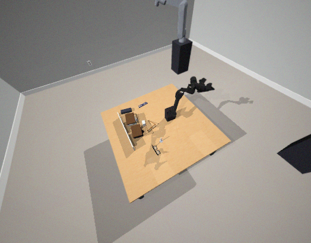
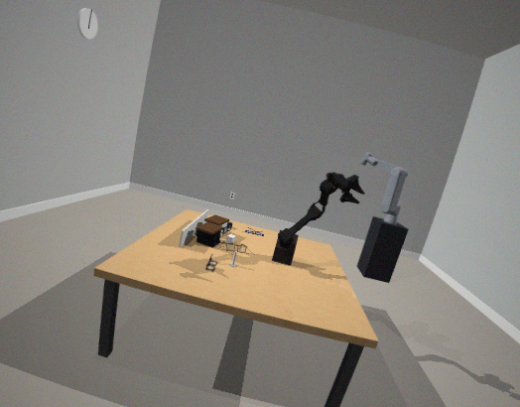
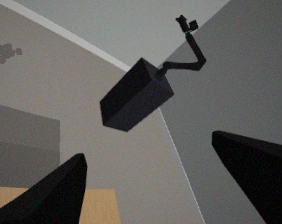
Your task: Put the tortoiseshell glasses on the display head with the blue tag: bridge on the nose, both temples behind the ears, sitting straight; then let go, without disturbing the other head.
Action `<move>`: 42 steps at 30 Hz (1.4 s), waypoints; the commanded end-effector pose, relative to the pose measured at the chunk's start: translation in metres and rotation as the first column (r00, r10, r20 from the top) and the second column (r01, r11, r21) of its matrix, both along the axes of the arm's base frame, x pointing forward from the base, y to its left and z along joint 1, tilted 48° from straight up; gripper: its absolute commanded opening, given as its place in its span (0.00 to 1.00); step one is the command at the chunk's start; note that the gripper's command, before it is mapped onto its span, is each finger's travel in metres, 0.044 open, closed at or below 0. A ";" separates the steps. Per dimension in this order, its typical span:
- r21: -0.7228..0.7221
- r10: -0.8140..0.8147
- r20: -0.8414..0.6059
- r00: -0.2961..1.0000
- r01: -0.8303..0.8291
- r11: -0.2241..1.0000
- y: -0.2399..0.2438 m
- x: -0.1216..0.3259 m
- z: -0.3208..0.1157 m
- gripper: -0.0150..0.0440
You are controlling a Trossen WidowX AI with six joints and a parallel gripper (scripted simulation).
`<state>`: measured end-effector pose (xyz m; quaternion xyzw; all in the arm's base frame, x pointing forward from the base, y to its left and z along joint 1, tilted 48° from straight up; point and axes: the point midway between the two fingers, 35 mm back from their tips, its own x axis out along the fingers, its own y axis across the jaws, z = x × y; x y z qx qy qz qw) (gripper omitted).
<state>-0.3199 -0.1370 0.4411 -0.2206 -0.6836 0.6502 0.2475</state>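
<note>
My gripper (image 1: 210, 83) (image 2: 361, 197) (image 3: 150, 149) is open and empty, raised high beyond the table edge, far from the glasses. Thin brown glasses (image 2: 242, 248) lie with open temples near the table's middle; they look like the tortoiseshell pair, but their pattern is too small to confirm. A darker pair (image 1: 156, 150) (image 2: 211, 264) rests nearer the front. Two brown-topped block shapes, a rear one (image 1: 130, 118) (image 2: 217, 219) and a nearer one (image 1: 136, 130) (image 2: 209, 228), appear to be the display heads. Dark eyewear shows beside the rear one. I cannot make out the blue tag.
A white upright panel (image 1: 126, 131) (image 2: 190, 231) stands to the left of the blocks. A dark blue case (image 1: 126, 110), blue glasses (image 1: 143, 104) (image 2: 254, 232), a white cube (image 1: 143, 122) (image 2: 230, 238) and a small pale stand (image 1: 161, 140) (image 2: 234, 260) are on the table (image 1: 189, 160) (image 2: 297, 298).
</note>
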 end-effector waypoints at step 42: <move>-0.321 -0.439 -0.710 0.550 0.302 0.898 0.276 0.297 0.127 0.59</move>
